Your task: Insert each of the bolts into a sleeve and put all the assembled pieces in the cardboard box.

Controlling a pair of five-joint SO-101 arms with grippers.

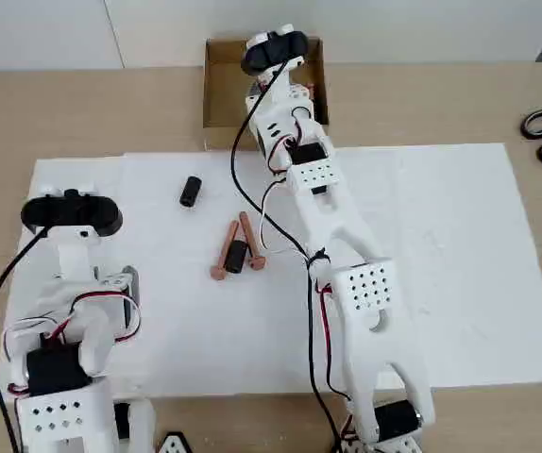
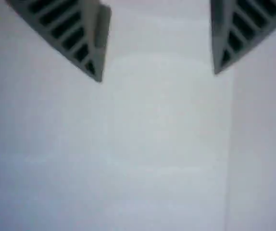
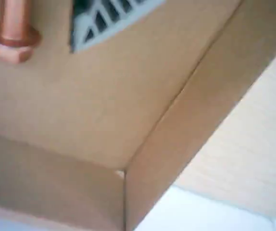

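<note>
The left gripper [image 2: 157, 72] spreads its fingers wide above a white paper sheet [image 2: 152, 159]. The right gripper [image 1: 290, 85] hovers in the brown cardboard box [image 1: 219, 90] by a copper-coloured hex-head bolt [image 3: 13, 29]; its grip cannot be told.

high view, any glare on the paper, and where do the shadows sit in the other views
High view: soft, even light, no glare on the white paper; the cardboard box looks darker inside. Left wrist view: the open left gripper is dark against bright paper. Right wrist view: the bolt has a slight sheen, and the box walls are shaded.
</note>
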